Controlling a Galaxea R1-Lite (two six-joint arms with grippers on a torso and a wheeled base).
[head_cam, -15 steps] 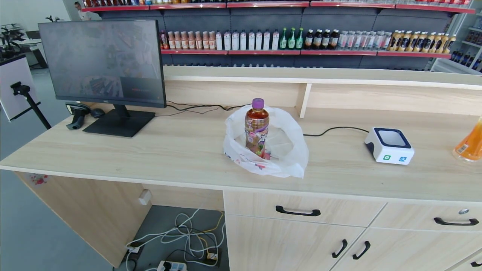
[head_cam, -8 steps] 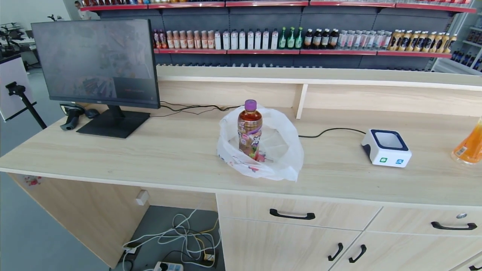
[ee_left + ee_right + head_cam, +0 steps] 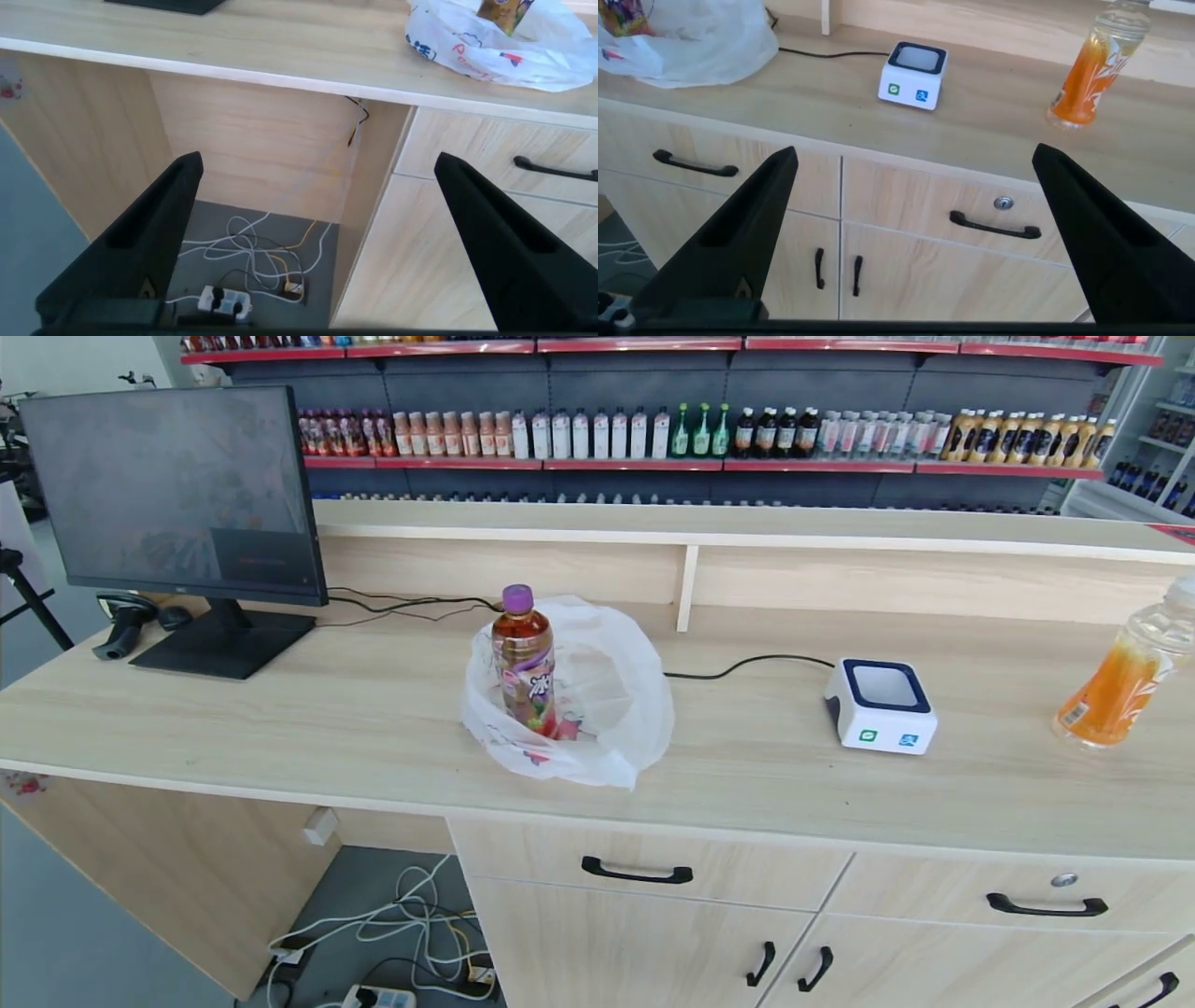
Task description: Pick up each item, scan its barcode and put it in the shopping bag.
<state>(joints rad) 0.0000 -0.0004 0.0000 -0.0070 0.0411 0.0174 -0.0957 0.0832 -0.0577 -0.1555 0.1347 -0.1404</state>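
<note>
1. Bottles on the counter [image 3: 327,719] number two. One tea bottle [image 3: 523,663] with a purple cap stands upright inside the shopping bag [image 3: 621,714]. One orange drink bottle [image 3: 1111,691] stands on bare wood well apart, at the counter's right end.
2. One shopping bag, thin white plastic, sits near the counter's middle with its mouth open upward around the tea bottle.
3. One barcode scanner [image 3: 878,707], a white box with a dark-rimmed window on top, sits between the bag and the orange drink bottle. One black cable runs from it back toward the bag.
4. One left gripper [image 3: 318,243] hangs low before the open bay under the counter. Its two dark fingers are spread wide, released and empty.
5. One right gripper [image 3: 915,233] hangs before the drawer fronts, below the scanner. Its two fingers are likewise spread, released and empty.
6. One monitor [image 3: 177,490] stands at the left end, with one handheld scanner [image 3: 117,630] just beside its base.
7. Five black handles [image 3: 637,873] show on the cabinet fronts, and one white power strip [image 3: 373,999] lies among loose cables on the floor.
</note>
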